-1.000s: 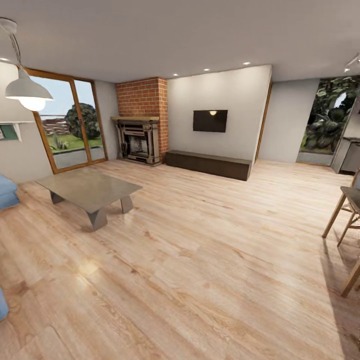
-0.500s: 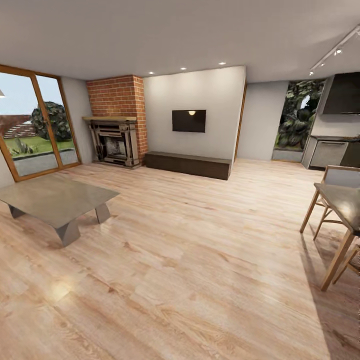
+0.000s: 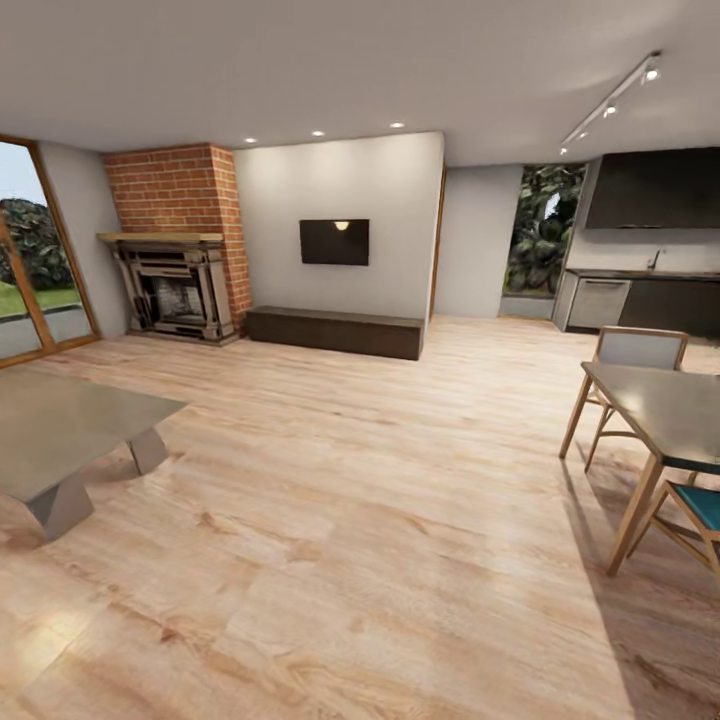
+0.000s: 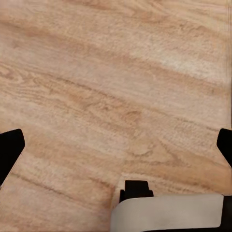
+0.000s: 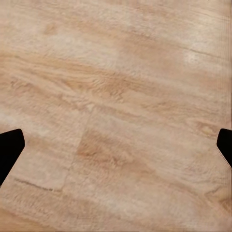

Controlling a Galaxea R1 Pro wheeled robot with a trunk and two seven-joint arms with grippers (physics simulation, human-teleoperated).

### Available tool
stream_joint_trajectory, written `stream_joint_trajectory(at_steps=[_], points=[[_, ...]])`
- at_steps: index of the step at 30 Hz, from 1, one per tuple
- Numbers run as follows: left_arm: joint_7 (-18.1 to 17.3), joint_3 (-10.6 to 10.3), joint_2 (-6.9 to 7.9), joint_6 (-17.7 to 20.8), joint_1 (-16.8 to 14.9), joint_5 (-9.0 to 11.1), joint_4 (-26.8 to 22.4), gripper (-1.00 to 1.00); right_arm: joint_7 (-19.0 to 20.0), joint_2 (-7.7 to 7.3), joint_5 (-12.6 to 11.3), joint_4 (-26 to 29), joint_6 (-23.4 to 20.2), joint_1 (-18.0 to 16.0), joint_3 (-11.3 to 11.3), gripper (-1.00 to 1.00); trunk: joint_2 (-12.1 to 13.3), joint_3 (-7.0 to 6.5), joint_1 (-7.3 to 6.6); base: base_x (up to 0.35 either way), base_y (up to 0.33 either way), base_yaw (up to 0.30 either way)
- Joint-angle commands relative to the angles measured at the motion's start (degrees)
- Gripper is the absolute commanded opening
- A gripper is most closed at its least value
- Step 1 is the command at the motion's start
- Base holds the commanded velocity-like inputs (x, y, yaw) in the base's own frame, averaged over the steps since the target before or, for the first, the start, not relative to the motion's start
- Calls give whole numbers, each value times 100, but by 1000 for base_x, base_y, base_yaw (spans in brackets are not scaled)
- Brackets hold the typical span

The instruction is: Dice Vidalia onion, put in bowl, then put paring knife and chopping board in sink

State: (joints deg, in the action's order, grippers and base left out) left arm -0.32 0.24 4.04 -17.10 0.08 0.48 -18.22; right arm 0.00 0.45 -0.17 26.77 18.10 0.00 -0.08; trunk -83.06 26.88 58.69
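The onion, chopping board, paring knife, bowl and sink are out of view. In the head view, a dark kitchen counter under black wall cabinets stands far off at the back right, too distant to make out anything on it. Looking along the left gripper, its black fingertips sit wide apart, open, with only wooden floor between them. The right gripper is open the same way over bare floorboards.
A low grey coffee table stands at the left. A dining table with wooden chairs is at the right. The brick fireplace and a dark TV bench line the far wall. Wide wooden floor lies ahead.
The whole head view has swung right: the coffee table and fireplace slid left, while the dining table and the kitchen counter came further into view. That is camera motion, not objects moving.
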Motion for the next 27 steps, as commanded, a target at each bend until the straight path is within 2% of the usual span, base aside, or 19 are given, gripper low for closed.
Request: stream_joint_trajectory(at_steps=[1, 8, 27], points=[[-3, 2, 1, -13, 1, 5, -4, 100, 0, 1, -3, 4, 10, 0, -1, 100, -2, 4, 3, 315, 0, -250], [-3, 2, 1, -13, 1, 5, -6, 100, -2, 7, 0, 4, 10, 0, -1, 100, -2, 4, 3, 316, 0, -193], [-3, 2, 1, -13, 1, 5, 2, 100, -9, 8, -4, -5, 10, 0, -1, 100, -2, 4, 3, 317, 0, -16]])
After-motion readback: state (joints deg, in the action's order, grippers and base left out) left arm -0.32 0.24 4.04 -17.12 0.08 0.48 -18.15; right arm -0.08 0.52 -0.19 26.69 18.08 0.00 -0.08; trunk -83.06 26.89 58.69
